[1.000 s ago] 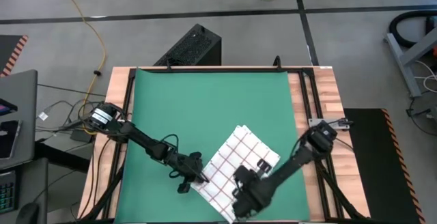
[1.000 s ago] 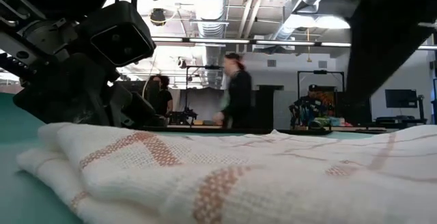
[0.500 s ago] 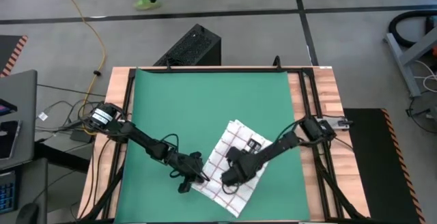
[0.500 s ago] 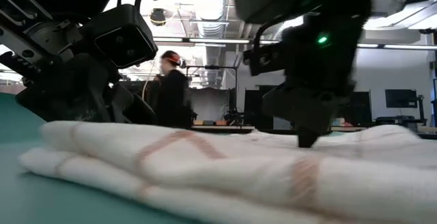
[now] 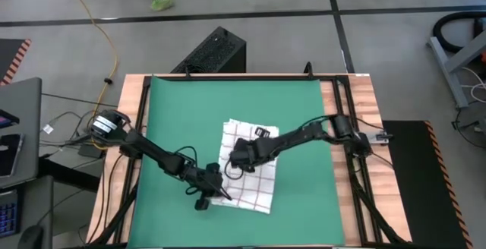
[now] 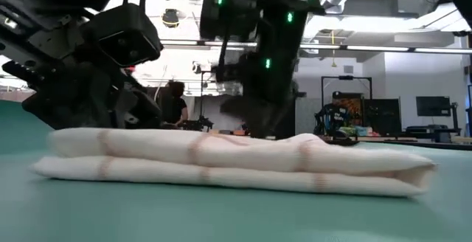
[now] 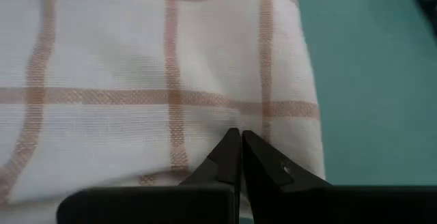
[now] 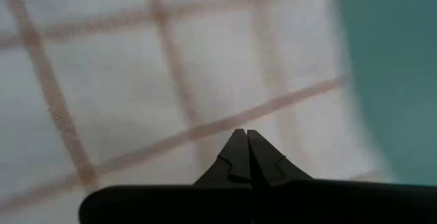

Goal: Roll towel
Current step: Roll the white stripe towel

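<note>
The white towel with red grid lines lies folded in flat layers on the green mat, near the mat's near edge; in the low view it is a low stack. My left gripper is shut at the towel's near left corner. My right gripper is shut over the towel's left part, its arm reaching across the towel from the right. Each wrist view shows shut fingertips on the cloth, the left and the right. My left gripper has its shut fingertips down on the towel's top layer close to the near left corner, coming slanting from the table's left. The towel lies flat on the mat under them. My right gripper has its shut fingertips on the towel's top face near its left edge, coming slanting from the right. The cloth lies flat beneath; whether the tips press it or just meet it, I cannot tell.
Bare green mat spreads toward the far edge and on both sides of the towel. The wooden table edge and black frame rails flank the mat. A black box stands on the floor beyond the far edge. People show in the room behind.
My right gripper has swept from the table's near edge toward the far left, across the towel. The towel has turned from lying cornerwise to lying nearly square with the table, swinging about its near left corner, which stayed by my left gripper.
</note>
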